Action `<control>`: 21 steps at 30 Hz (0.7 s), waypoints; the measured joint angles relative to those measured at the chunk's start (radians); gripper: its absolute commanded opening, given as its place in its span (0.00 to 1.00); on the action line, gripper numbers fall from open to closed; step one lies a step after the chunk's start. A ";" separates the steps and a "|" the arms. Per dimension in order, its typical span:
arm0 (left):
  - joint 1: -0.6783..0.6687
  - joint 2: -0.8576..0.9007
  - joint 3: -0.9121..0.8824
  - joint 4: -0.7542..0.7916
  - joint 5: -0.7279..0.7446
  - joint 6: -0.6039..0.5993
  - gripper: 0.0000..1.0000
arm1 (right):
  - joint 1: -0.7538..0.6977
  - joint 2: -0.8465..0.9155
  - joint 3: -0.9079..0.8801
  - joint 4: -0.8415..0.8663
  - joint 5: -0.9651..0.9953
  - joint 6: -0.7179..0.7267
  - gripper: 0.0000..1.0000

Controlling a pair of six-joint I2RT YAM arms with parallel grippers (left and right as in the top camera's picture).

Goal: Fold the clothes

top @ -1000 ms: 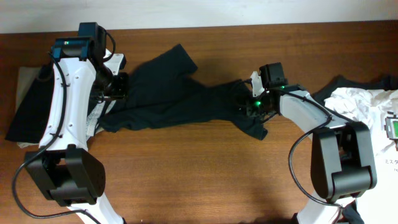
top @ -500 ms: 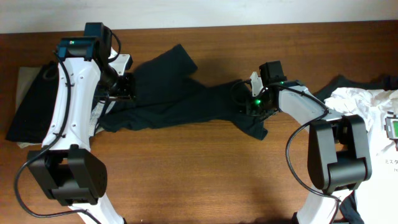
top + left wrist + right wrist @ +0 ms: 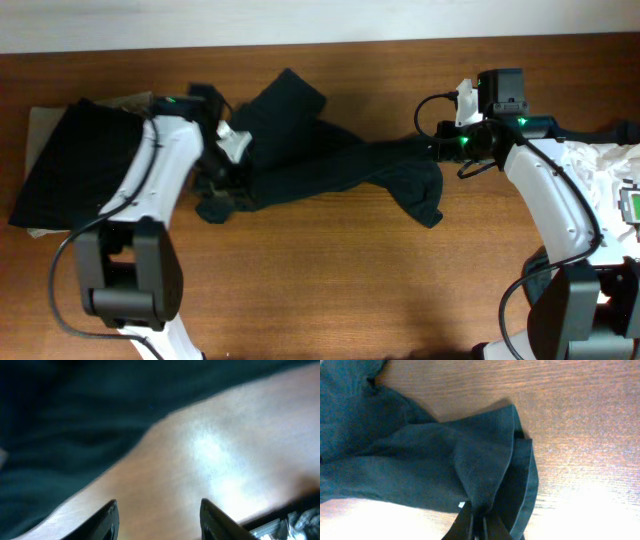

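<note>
The black T-shirt (image 3: pixel 320 170) lies crumpled and stretched across the middle of the wooden table (image 3: pixel 330 280). My right gripper (image 3: pixel 447 150) is at the shirt's right end. In the right wrist view its fingers (image 3: pixel 477 527) are shut on a bunched fold of the black shirt (image 3: pixel 410 465). My left gripper (image 3: pixel 220 182) hovers at the shirt's left end. In the left wrist view its fingers (image 3: pixel 160 520) are open and empty over bare wood, with the dark shirt (image 3: pixel 60 420) just beyond them.
A folded black garment (image 3: pixel 70 170) lies on a beige cloth (image 3: pixel 38 125) at the far left. A pile of white and black clothes (image 3: pixel 590 165) sits at the right edge, with a small device (image 3: pixel 630 205) and paper beside it.
My right gripper has moved right and back, pulling the shirt's right end with it. My left arm has swung right, uncovering the folded black garment; its gripper now sits over the shirt's lower left.
</note>
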State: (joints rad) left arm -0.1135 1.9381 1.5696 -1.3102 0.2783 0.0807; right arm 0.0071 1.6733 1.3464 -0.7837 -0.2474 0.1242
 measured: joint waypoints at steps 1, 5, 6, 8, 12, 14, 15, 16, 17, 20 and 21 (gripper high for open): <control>-0.031 0.003 -0.112 0.066 0.011 -0.015 0.51 | 0.000 0.000 0.000 -0.002 0.000 0.000 0.04; -0.039 0.001 -0.256 0.286 0.014 -0.044 0.50 | 0.000 0.000 0.000 0.001 0.000 -0.001 0.04; -0.039 0.001 -0.257 0.333 0.011 -0.045 0.50 | 0.000 0.000 0.000 -0.006 0.000 0.000 0.04; -0.039 0.001 -0.257 0.382 -0.003 -0.048 0.50 | 0.000 0.000 0.000 -0.011 0.000 -0.001 0.04; -0.039 0.001 -0.249 0.361 -0.043 -0.048 0.45 | 0.000 0.000 0.000 -0.014 0.000 0.000 0.04; -0.039 0.002 -0.205 0.271 -0.060 -0.049 0.45 | 0.000 0.000 0.000 -0.020 0.000 0.000 0.04; -0.039 0.002 -0.155 0.231 -0.085 -0.050 0.45 | 0.000 0.000 0.000 -0.019 0.000 0.000 0.04; -0.037 0.001 -0.115 0.224 -0.101 -0.051 0.45 | 0.000 0.000 0.000 -0.019 0.000 0.000 0.04; -0.037 0.001 -0.085 0.229 -0.115 -0.050 0.45 | 0.000 0.000 0.000 -0.018 0.000 0.000 0.04; -0.041 0.001 -0.087 0.249 -0.132 -0.031 0.55 | 0.000 0.000 0.000 -0.018 0.000 -0.001 0.04; -0.050 0.001 -0.108 0.250 -0.135 -0.015 0.57 | 0.000 0.000 0.000 -0.021 0.000 0.000 0.04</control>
State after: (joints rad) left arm -0.1638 1.9392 1.4620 -1.0599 0.1432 0.0654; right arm 0.0071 1.6730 1.3468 -0.8043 -0.2474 0.1238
